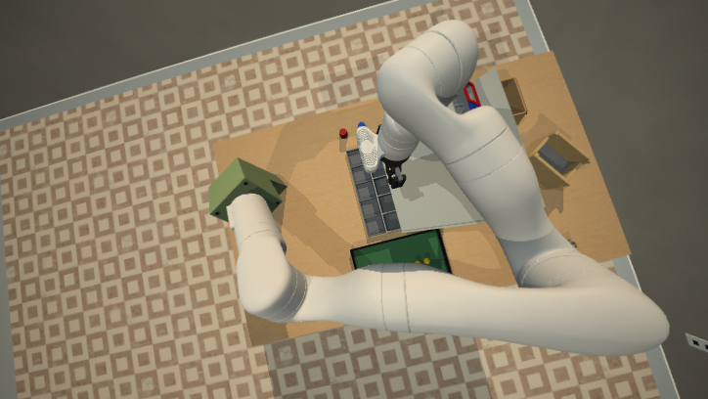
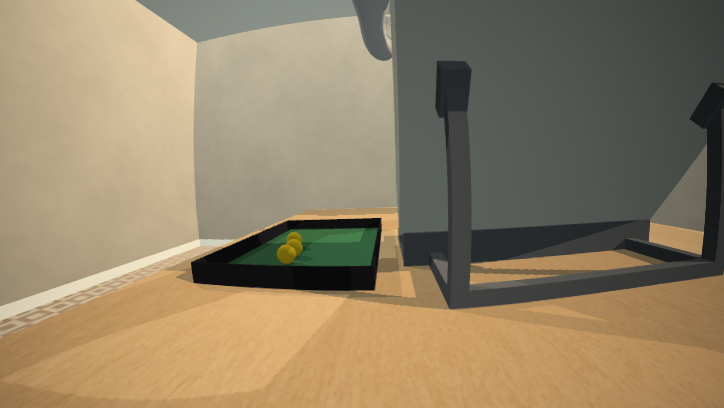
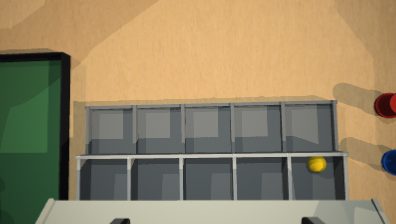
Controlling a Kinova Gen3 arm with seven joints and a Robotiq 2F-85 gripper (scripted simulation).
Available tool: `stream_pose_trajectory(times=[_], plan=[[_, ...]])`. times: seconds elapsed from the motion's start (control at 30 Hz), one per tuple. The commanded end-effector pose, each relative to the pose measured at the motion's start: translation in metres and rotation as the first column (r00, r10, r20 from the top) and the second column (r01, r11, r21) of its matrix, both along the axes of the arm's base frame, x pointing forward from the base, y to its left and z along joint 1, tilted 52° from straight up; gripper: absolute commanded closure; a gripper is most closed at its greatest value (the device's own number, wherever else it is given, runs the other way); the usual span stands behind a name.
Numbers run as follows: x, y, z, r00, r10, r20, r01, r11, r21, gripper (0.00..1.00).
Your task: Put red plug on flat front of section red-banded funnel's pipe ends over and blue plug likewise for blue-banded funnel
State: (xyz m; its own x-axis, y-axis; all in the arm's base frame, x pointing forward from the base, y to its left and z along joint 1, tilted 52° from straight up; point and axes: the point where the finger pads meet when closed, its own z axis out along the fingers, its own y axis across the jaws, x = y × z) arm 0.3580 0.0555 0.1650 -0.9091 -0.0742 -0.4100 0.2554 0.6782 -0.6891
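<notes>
Open pincer [image 1: 396, 179] [image 3: 215, 222] above cover [image 1: 438, 198] [image 3: 215, 212], open-topped compartments [image 1: 377, 203] [image 3: 209, 131], 2 upright plugs beside

Pretty warm light on the wood, pics mostly crisp, corners kinda murky

Overhead, the tabletop [image 1: 317, 193] is lit warmly and crossed by soft-edged shadows, while the surroundings are left dim and grey at 11 and 2 o'clock. In the exterior shot, the wall [image 2: 96, 131] at 9 o'clock is warmly lit, the big grey panel [image 2: 531, 131] at 2 o'clock is left pretty dark, and the back wall's edges look bowed, lens-style. In the wrist shot, shadows from the red plug [image 3: 386, 105] and blue plug [image 3: 390, 162] are thrown toward 10 o'clock. No real blur is seen.
</notes>
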Motion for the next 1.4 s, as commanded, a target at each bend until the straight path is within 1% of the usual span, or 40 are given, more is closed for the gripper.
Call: stream_pose_trajectory(times=[0.0, 0.03, 1.37], plan=[[-0.011, -0.009, -0.006, 1.000, 0.017, 0.018, -0.017, 1.000, 0.014, 0.00], [-0.024, -0.026, -0.012, 0.999, 0.038, 0.015, -0.039, 0.999, 0.028, 0.00], [-0.024, -0.026, -0.012, 0.999, 0.039, 0.015, -0.039, 0.999, 0.028, 0.00]])
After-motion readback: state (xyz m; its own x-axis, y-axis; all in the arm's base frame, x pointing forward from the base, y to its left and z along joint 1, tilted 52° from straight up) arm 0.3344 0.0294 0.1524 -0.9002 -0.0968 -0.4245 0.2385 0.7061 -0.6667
